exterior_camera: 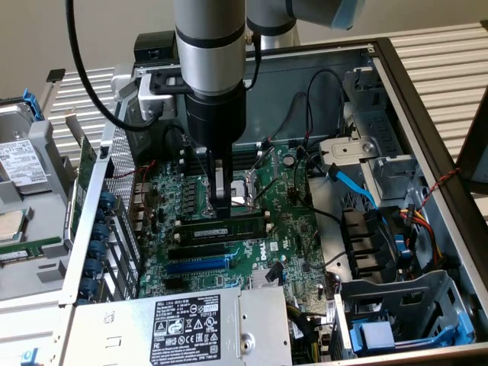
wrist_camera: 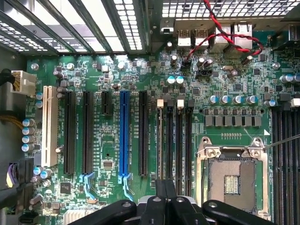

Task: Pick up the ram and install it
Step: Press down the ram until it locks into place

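Note:
The ram (exterior_camera: 236,229) is a thin dark-green stick with black chips. It stands on edge along a black slot of the motherboard (exterior_camera: 297,229), beside the processor socket (exterior_camera: 245,191). My gripper (exterior_camera: 220,213) comes straight down onto the middle of its top edge, fingers pressed together on the stick. In the wrist view the black fingers (wrist_camera: 152,206) meet at my gripper (wrist_camera: 164,190), and the ram's thin edge (wrist_camera: 162,145) runs away from them between the slots.
A blue slot (wrist_camera: 123,136) and black slots lie beside the ram. The open socket (wrist_camera: 232,178) is close on the other side. The power supply (exterior_camera: 183,324), a blue cable (exterior_camera: 354,187), red-black wires (wrist_camera: 225,33) and the case walls (exterior_camera: 427,130) hem in the board.

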Tool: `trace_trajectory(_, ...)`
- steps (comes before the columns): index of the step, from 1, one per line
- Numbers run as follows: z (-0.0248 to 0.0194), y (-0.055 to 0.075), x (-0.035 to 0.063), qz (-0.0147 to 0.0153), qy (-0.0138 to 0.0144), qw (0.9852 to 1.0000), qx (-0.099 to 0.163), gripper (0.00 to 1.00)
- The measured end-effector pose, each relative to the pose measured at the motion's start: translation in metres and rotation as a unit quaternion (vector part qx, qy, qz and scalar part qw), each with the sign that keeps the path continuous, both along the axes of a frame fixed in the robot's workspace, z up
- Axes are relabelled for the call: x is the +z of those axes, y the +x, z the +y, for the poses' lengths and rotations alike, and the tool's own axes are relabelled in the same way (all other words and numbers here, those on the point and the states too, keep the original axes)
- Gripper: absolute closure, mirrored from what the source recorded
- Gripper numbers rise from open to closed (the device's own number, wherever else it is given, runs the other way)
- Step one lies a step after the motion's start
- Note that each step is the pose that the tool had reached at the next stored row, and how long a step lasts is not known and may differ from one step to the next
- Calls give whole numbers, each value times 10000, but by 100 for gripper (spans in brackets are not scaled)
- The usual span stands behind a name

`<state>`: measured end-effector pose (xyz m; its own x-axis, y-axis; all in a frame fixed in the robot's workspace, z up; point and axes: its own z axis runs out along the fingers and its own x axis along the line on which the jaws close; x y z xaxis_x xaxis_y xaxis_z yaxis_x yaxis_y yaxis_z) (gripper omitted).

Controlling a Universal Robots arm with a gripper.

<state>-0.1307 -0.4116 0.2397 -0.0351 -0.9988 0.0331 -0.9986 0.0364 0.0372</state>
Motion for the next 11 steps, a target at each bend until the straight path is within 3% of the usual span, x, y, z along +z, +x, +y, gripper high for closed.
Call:
trace_trajectory(2, -2, 0, -1, -3, -14, 10000, 0, 89)
trace_trajectory(11, -2, 0, -28, -62, -17, 10000, 6, 89)
